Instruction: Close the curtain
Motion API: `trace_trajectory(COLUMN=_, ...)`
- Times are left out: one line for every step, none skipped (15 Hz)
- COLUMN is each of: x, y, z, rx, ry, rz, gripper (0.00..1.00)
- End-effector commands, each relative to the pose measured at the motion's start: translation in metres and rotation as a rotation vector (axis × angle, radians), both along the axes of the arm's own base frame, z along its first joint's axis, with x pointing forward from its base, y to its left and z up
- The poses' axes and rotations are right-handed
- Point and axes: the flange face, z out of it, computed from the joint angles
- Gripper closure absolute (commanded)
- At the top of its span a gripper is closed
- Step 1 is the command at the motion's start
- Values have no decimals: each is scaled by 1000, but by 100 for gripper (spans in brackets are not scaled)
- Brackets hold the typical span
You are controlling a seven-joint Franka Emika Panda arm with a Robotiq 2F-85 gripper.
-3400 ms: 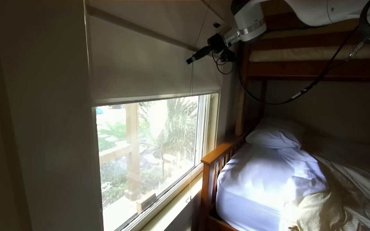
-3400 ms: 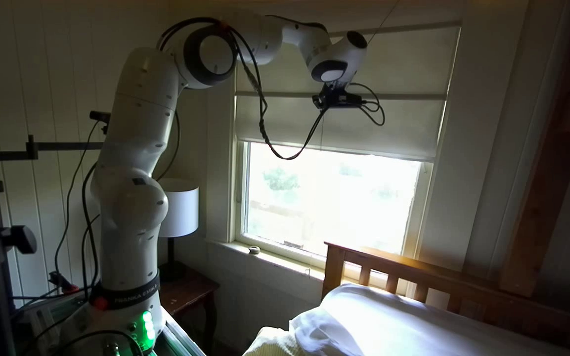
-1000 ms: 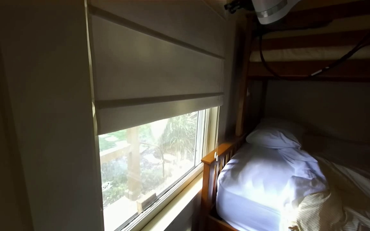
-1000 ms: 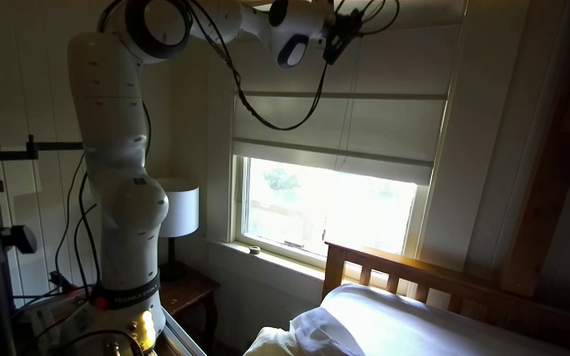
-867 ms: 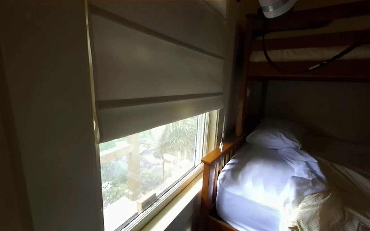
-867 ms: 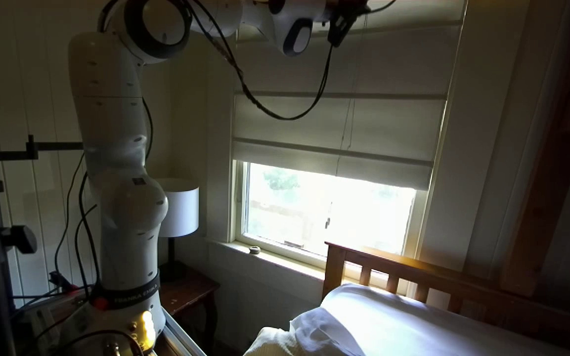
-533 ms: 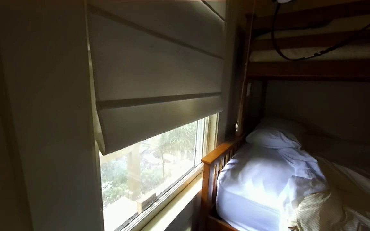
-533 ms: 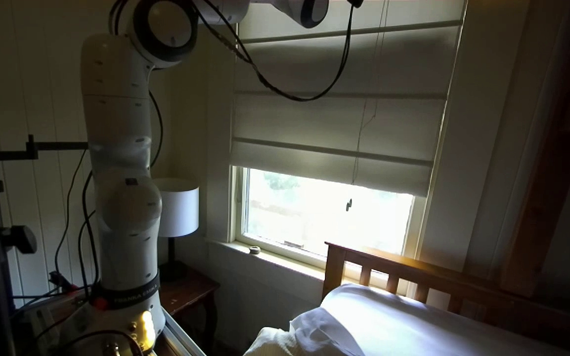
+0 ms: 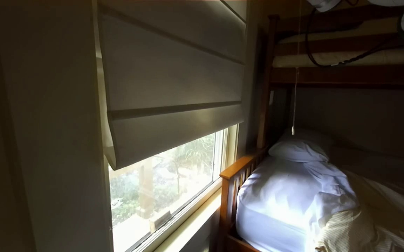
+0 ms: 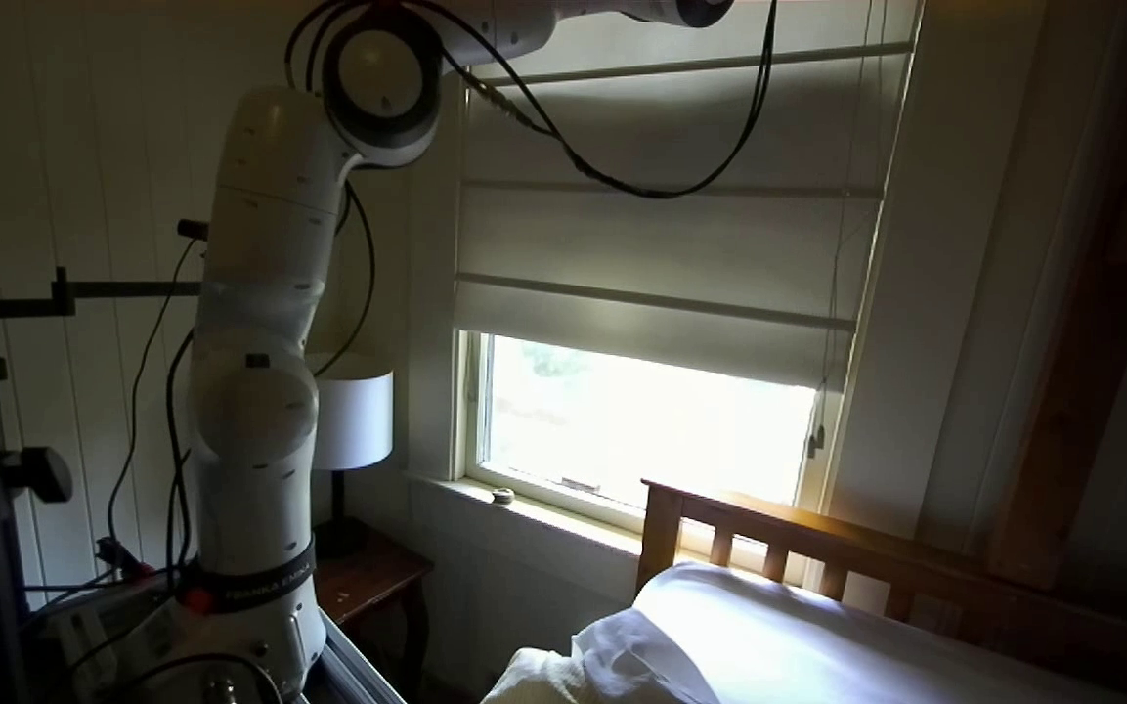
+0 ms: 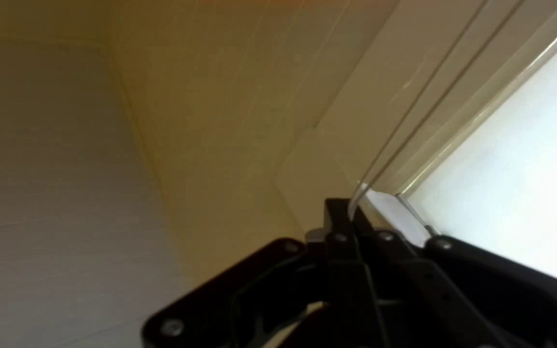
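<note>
White-shaded lamp (image 10: 361, 422) on nightstand (image 10: 382, 567); pillow (image 9: 297, 149) on bed (image 9: 241, 166).

The curtain (image 9: 175, 71) is matt cloth, the bed rail (image 9: 239, 166) smooth wood (faintly glossy).

A wooden bunk bed (image 9: 328, 75), a pillow (image 9: 297, 149) and a shaded lamp (image 10: 356, 420) make this a home bedroom.
</note>
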Motion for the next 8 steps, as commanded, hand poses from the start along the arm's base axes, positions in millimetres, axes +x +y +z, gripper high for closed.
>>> trace_trajectory(x=10, y=12, z=27, rx=16, ry=-15, rz=7, gripper=74)
trace_trajectory(x=14, y=20, z=33, rx=32, ry=-10, rz=15, gripper=73)
trace_trajectory(x=18, y=30, z=40, rx=58, ry=11, rz=25, gripper=68)
trace_trajectory(x=25, y=40, z=43, rx=86, ry=28, rz=38, gripper=60)
trace_trajectory(x=31, y=50, z=45, rx=117, ry=55, rz=56, gripper=54)
trace_trajectory(x=38, y=59, z=44, rx=149, ry=92, rz=75, gripper=46)
trace_trajectory(x=46, y=69, z=42, rx=171, ry=121, rz=101, gripper=40)
trace_trajectory(x=57, y=79, z=37, rx=181, ry=153, rz=128, gripper=33)
